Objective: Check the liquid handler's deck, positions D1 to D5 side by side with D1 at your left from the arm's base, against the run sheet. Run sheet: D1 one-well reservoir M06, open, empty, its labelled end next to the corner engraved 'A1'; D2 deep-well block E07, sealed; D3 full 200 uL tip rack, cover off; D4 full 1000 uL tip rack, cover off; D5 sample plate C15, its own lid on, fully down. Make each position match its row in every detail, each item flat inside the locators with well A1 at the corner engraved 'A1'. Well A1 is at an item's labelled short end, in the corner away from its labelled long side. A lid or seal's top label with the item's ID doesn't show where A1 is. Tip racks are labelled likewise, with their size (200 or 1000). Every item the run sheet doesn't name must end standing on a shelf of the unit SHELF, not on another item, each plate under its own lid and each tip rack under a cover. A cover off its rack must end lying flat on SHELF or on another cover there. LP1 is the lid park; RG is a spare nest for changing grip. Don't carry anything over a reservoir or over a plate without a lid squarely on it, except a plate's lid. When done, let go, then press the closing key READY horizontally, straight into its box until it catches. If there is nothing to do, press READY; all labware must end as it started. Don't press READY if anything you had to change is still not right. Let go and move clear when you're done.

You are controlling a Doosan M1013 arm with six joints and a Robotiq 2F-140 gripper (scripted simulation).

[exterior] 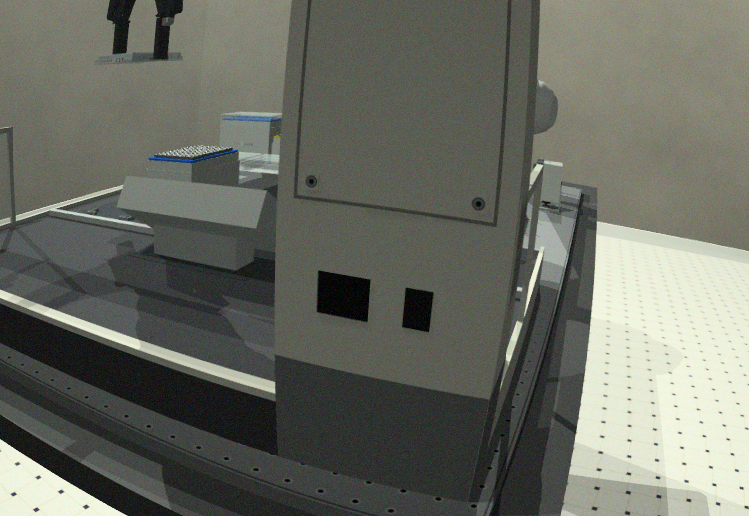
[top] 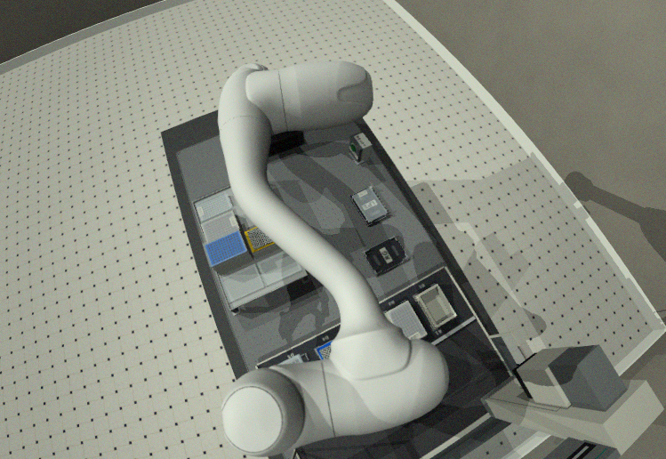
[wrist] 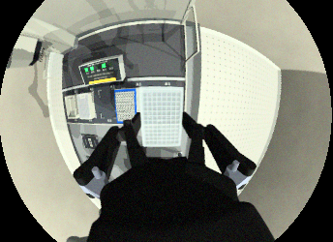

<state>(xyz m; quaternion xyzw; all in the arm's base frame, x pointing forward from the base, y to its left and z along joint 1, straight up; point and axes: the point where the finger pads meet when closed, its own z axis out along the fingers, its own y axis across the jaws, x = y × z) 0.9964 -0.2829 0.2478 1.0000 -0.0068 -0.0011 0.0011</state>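
My gripper (wrist: pixel 161 118) is shut on a thin white gridded plate (wrist: pixel 162 117), held flat by its long sides high above the deck. The exterior view shows the gripper (exterior: pixel 138 51) and the plate (exterior: pixel 138 58) edge-on, far up at the top left. Below it in the wrist view are a blue-rimmed tip rack (wrist: pixel 126 105) and two pale labelled items (wrist: pixel 77 105). In the overhead view the arm hides the gripper; the deck row shows an open reservoir (top: pixel 435 307), a white gridded item (top: pixel 405 318) and the blue-rimmed rack (top: pixel 324 351).
The shelf unit (top: pixel 242 243) holds white gridded items, a blue cover (top: pixel 225 248) and a yellow-rimmed rack (top: pixel 260 237). A labelled plate (top: pixel 370 205) and a black nest (top: pixel 385 256) sit mid-table. The green READY key (top: pixel 359 146) is at the far end. A panel with green lights (wrist: pixel 103 71) lies beyond the deck.
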